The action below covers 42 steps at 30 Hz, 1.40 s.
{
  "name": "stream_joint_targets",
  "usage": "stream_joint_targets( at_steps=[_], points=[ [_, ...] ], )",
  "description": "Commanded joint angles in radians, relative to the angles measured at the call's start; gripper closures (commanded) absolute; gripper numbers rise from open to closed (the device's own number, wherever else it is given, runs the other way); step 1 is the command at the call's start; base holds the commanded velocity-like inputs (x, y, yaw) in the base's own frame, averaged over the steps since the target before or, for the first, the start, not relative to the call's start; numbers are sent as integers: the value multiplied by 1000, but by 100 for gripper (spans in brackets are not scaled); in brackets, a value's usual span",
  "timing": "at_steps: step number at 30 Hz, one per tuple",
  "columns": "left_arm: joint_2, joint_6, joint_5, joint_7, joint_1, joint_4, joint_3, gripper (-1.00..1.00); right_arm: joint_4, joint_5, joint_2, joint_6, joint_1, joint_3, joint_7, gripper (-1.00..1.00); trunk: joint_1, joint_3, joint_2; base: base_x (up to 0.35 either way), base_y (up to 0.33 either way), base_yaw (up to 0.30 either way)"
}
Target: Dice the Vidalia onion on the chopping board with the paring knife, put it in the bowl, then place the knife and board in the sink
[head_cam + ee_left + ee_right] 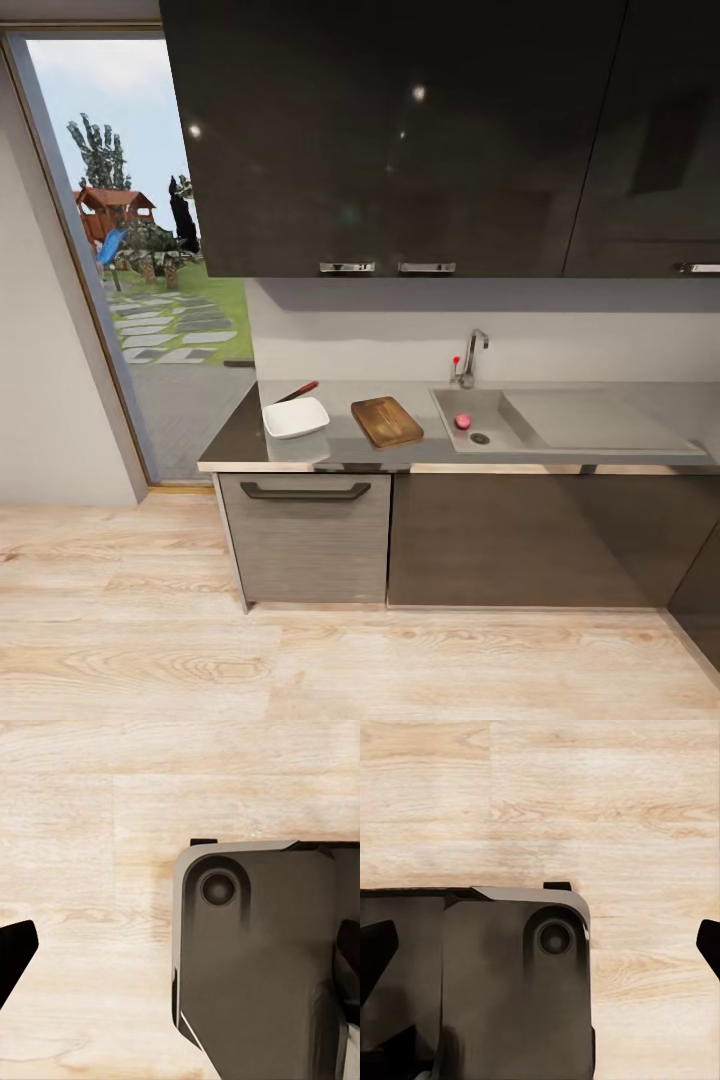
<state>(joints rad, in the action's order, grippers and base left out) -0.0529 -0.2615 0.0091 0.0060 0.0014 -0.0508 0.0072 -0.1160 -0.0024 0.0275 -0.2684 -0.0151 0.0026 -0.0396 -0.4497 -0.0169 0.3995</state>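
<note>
In the head view the small pinkish Vidalia onion (462,421) lies in the sink (590,420) basin beside the dark drain. To the sink's left on the grey countertop (235,440) rests the brown chopping board (387,420). Further left stands the white bowl (296,417), and the red-handled paring knife (298,391) lies just behind it. My left gripper (180,956) and right gripper (540,945) hang over the wooden floor, far from the counter. Both are open, dark fingertips spread wide, nothing between them.
A chrome faucet (470,355) rises behind the basin. Dark upper cabinets (400,140) overhang the counter. Below are a grey drawer (305,535) and dark cabinet doors. A glass door (140,250) to a garden is at the left. My dark base (255,967) shows beneath both wrists.
</note>
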Motion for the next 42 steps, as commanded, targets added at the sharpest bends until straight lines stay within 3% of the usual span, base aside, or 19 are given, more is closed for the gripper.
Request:
stream_joint_targets(
  at_steps=[1, 42],
  points=[
    [0, -2, 1, 1, 0, 0, 0, -100, 1, 0, 1, -3, 0, 1, -3, -100, 0, 0, 1, 0, 0, 0],
    [1, -1, 2, 0, 0, -2, 2, -100, 1, 1, -4, -3, 0, 1, -3, -100, 0, 0, 1, 29, -16, 0]
  ],
)
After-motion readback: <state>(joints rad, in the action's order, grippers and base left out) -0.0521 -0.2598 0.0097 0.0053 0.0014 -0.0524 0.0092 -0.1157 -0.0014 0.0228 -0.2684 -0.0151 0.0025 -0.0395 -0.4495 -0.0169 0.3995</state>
